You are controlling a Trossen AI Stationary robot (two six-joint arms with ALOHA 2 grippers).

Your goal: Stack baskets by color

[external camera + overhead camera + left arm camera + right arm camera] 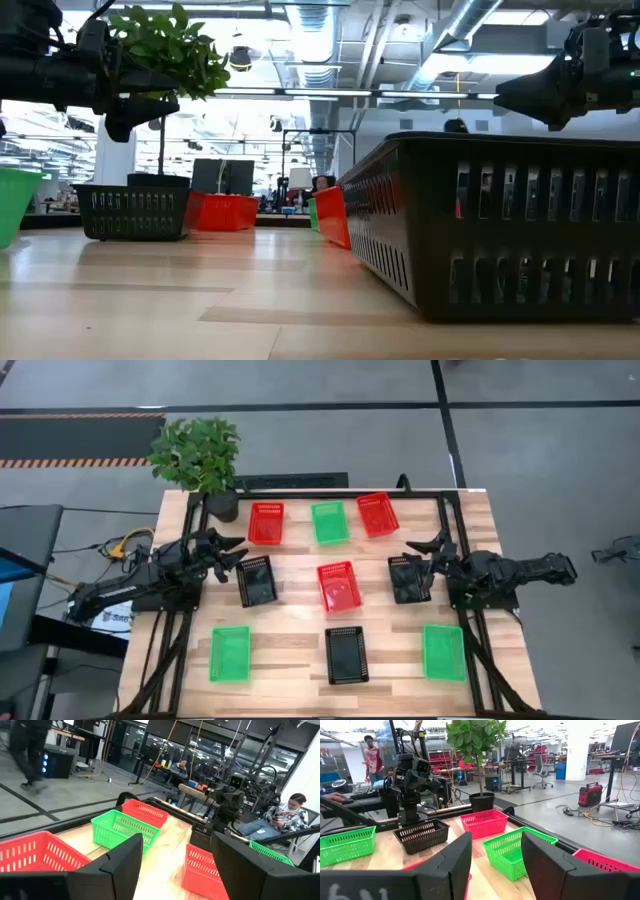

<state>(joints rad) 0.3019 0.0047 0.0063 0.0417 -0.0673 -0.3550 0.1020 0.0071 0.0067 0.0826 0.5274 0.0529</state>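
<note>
1. Surface (300, 660): a wooden top ringed by a dark frame (340, 492). No basket is stacked yet; all nine lie singly, well apart.
2. Plant (197, 452): stands at the far left corner, just beside the far red basket (266, 523). Judgement: an arm swinging wide there could catch the foliage.
3. Left hand (237, 555): hangs above the surface with fingers spread and empty, just beside the left black basket (257, 580).
4. Right hand (415, 547): likewise spread and empty, at the far edge of the right black basket (409, 579).
5. Baskets, far row: red, green (329, 522), red (377, 514), near one another, close to the frame rail. Judgement: little room behind them, so a far-side approach risks striking the rail.
6. Centre: a red basket (338, 585) sits between the two hands.
7. Near row: green (230, 653), black (346, 655), green (443, 652), with open lanes between.
8. Risks, as judgement: both hands sit opposite each other across the centre, so simultaneous reaches inward could collide. Light mesh walls may slip or tilt from a pinch on one rim, and a tilted basket may fail to nest. Carrying low could knock neighbours out of place.
</note>
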